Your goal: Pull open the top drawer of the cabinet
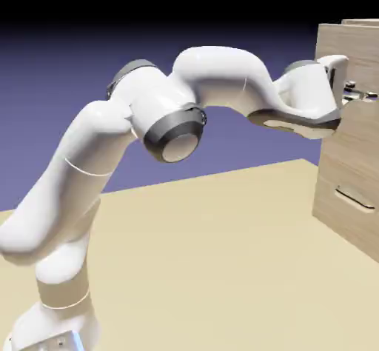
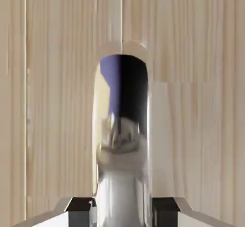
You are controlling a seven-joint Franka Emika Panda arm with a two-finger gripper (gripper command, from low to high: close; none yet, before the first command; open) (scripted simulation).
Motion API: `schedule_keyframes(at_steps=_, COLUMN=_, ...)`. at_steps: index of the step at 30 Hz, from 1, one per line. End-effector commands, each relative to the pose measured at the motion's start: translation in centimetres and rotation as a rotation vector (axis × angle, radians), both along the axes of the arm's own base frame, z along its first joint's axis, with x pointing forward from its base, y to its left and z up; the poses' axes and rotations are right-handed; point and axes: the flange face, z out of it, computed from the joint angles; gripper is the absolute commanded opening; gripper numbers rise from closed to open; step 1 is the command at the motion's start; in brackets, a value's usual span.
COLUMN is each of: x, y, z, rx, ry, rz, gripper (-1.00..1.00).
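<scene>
The white arm's two-finger gripper (image 1: 354, 90) grasps the shiny metallic bar handle (image 2: 122, 125) of the light wood-grain top drawer (image 2: 57, 101) on the tall beige cabinet (image 1: 348, 179).

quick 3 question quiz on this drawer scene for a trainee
1. True or false: the hand is shut on the handle of the top drawer.
2. What fills the hand view behind the handle: A wood grain, B table, C backdrop?
3. In the exterior view, which handle lies free, lower on the cabinet?

Key: 1 true. 2 A. 3 the lower drawer's handle.
</scene>
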Motion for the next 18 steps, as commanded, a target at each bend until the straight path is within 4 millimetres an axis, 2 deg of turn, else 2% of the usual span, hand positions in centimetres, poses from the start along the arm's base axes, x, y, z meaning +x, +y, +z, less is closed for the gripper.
schedule_keyframes(at_steps=1, x=-0.8, y=0.0, z=0.0, rx=0.0, ry=0.0, rz=0.0, gripper=-1.0)
schedule_keyframes(at_steps=6, x=-4.8, y=0.0, z=0.0, rx=0.0, ry=0.0, rz=0.0, gripper=-1.0)
schedule_keyframes(at_steps=10, x=-7.3, y=0.0, z=0.0, rx=0.0, ry=0.0, rz=0.0, gripper=-1.0)
schedule_keyframes(at_steps=13, x=-8.5, y=0.0, z=0.0, rx=0.0, ry=0.0, rz=0.0, gripper=-1.0)
schedule_keyframes(at_steps=18, x=-9.5, y=0.0, z=-0.2, rx=0.0, ry=0.002, rz=0.0, gripper=-1.0)
